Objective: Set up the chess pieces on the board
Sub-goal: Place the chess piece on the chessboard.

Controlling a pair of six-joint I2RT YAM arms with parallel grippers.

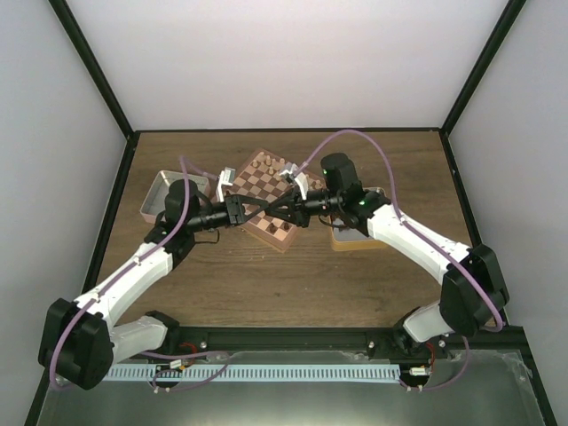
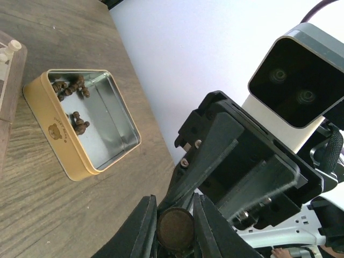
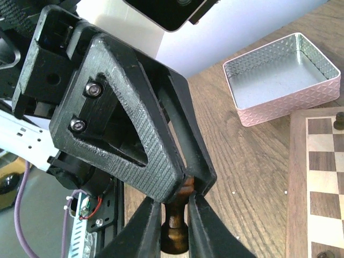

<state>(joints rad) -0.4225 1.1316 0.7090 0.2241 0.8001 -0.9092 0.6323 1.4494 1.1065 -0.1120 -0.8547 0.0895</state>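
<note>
1. I see my left gripper [image 2: 174, 215] and right gripper [image 3: 174, 207] both clamped tight on one dark chess piece [image 3: 174, 232], held above the wood-grain table [image 2: 48, 209] by the board [image 3: 297, 188].
2. The right wrist view shows its turned, waisted stem and the left gripper's ribbed black fingers [image 3: 145, 156]. The left wrist view shows only a round end.
3. The left wrist view shows the glossy yellow tin [image 2: 54, 124] holding more dark pieces [image 2: 70, 86].
4. The right wrist view shows the pink diamond-embossed tin [image 3: 285, 110].

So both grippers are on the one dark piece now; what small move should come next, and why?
Probably open the right gripper. It and the left gripper are both shut on the same dark chess piece, so one must let go before the piece can travel to the board.
</note>
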